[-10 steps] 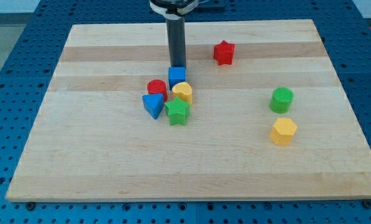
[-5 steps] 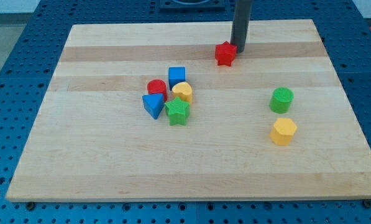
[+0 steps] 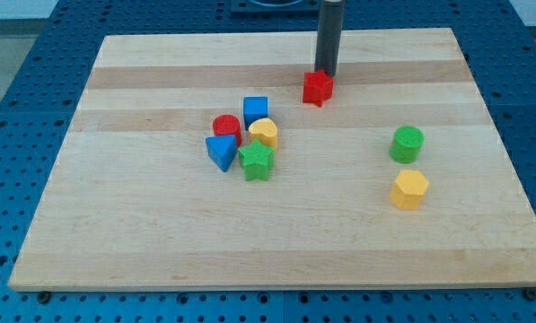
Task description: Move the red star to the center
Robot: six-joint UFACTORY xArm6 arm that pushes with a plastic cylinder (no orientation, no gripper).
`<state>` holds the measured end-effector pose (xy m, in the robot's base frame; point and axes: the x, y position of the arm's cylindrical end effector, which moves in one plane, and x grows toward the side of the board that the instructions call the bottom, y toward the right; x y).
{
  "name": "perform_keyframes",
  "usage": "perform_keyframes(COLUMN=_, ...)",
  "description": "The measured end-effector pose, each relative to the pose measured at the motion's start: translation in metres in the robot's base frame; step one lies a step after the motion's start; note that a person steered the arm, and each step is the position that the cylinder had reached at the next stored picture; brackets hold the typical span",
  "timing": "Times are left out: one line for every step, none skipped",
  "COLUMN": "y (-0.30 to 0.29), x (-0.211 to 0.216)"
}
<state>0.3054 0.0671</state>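
Observation:
The red star (image 3: 318, 88) lies on the wooden board (image 3: 160, 233), above and right of the board's middle. My tip (image 3: 326, 74) touches the star's upper right side, on the side toward the view's top. The rod rises straight up out of the view's top edge.
A cluster sits left of the middle: a blue cube (image 3: 256, 110), a red cylinder (image 3: 226, 128), a yellow block (image 3: 264, 134), a blue triangle (image 3: 220, 152) and a green star (image 3: 257, 162). At the right stand a green cylinder (image 3: 408, 144) and a yellow hexagon (image 3: 409, 189).
My tip went from the blue cube to the red star's upper right, then shifted left and down. The star has slid a little down and left.

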Motion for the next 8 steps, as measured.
perform_keyframes(y=-0.001, x=0.025)
perform_keyframes(y=-0.001, x=0.045)
perform_keyframes(y=-0.001, x=0.056)
perform_keyframes(y=-0.005, x=0.06)
perform_keyframes(y=-0.006, x=0.061)
perform_keyframes(y=-0.014, x=0.061)
perform_keyframes(y=-0.018, x=0.061)
perform_keyframes(y=-0.021, x=0.061)
